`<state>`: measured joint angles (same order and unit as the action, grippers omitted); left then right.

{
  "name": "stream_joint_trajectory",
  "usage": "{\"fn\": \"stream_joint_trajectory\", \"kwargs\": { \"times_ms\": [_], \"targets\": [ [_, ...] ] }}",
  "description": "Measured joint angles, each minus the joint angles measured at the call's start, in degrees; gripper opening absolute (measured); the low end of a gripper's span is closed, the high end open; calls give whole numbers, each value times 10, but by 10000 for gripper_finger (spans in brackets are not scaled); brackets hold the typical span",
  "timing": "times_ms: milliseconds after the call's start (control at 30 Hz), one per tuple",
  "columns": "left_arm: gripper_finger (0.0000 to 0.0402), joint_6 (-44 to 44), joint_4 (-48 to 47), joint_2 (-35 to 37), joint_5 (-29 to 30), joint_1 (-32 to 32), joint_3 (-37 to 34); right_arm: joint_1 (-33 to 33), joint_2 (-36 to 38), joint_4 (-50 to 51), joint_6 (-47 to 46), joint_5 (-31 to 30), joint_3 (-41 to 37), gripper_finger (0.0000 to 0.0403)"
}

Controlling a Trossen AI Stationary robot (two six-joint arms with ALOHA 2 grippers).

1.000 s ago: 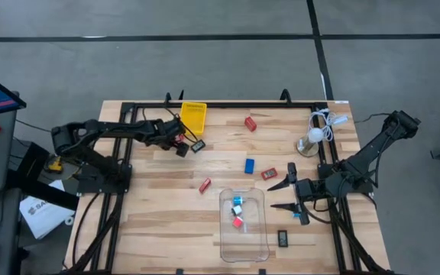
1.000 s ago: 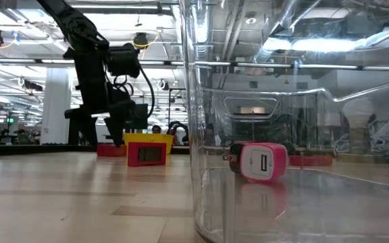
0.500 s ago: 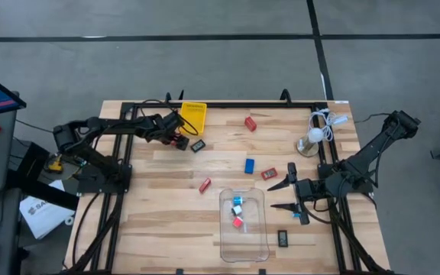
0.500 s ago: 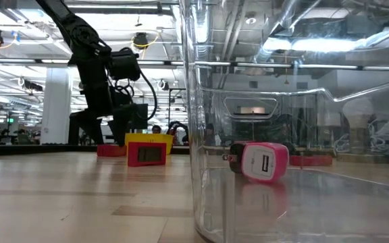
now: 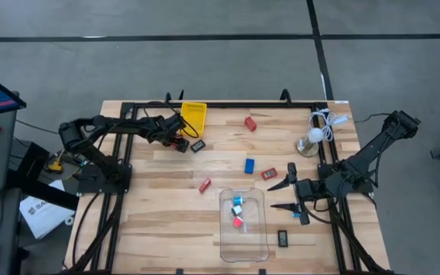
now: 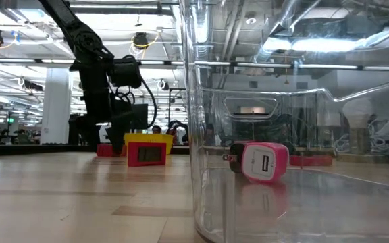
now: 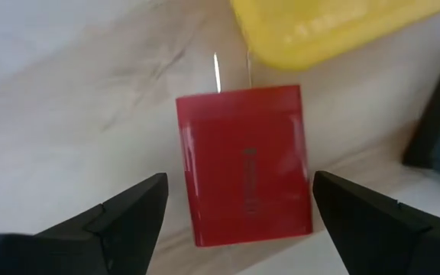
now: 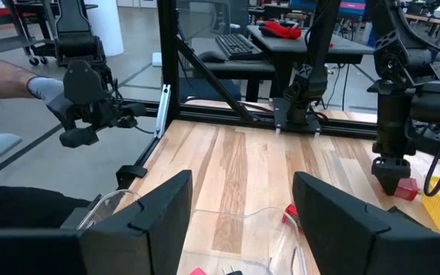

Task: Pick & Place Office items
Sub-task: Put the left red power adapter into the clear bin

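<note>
High view: we see the left gripper (image 5: 179,143) at the far-left part of the table, just beside the yellow tray (image 5: 192,117), over a red block (image 5: 178,140). Half a second ago it sat at about the same spot; a second ago it was slightly nearer the black rectangle (image 5: 198,145), so it has pulled back a little toward the tray and settled. The right gripper (image 5: 289,192) waits beside the clear bin (image 5: 244,226), fingers spread, unchanged. The other office items stay put: a red block (image 5: 250,123) far centre, a blue block (image 5: 249,165), red ones (image 5: 268,174) and (image 5: 205,185) mid-table, a black one (image 5: 283,237) near the bin, a few already inside it.

Low view: the left arm (image 6: 103,81) now hangs lower and more upright over the red piece (image 6: 107,150) than a moment back. A pink-and-white item (image 6: 261,162) lies inside the bin wall (image 6: 201,135).

Left wrist view: the red block (image 7: 243,164), a plug-type piece with two prongs toward the yellow tray (image 7: 334,27), lies squarely between the spread fingers (image 7: 121,218), not touched yet. We judge alignment is done; closing comes next.

Right wrist view: open fingers (image 8: 147,221) over the bin rim (image 8: 254,218); the left arm (image 8: 392,130) shows far off above the red block (image 8: 405,188).
</note>
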<state>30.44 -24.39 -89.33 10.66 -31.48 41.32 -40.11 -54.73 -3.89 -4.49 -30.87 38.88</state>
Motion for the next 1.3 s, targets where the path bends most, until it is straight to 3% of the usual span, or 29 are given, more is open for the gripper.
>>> {"fn": "stream_joint_trajectory", "kwargs": {
  "times_ms": [433, 1033, 1300],
  "targets": [
    [320, 0, 34, -4, -1, -8, 0, 0, 0, 0, 0, 3, 0, 221],
    [214, -2, 37, -3, -10, -8, 0, -1, 0, 0, -1, 9, 0, 221],
    [218, -2, 34, -3, -9, -8, 0, -1, 0, 0, -5, 9, 0, 221]
  ]
}}
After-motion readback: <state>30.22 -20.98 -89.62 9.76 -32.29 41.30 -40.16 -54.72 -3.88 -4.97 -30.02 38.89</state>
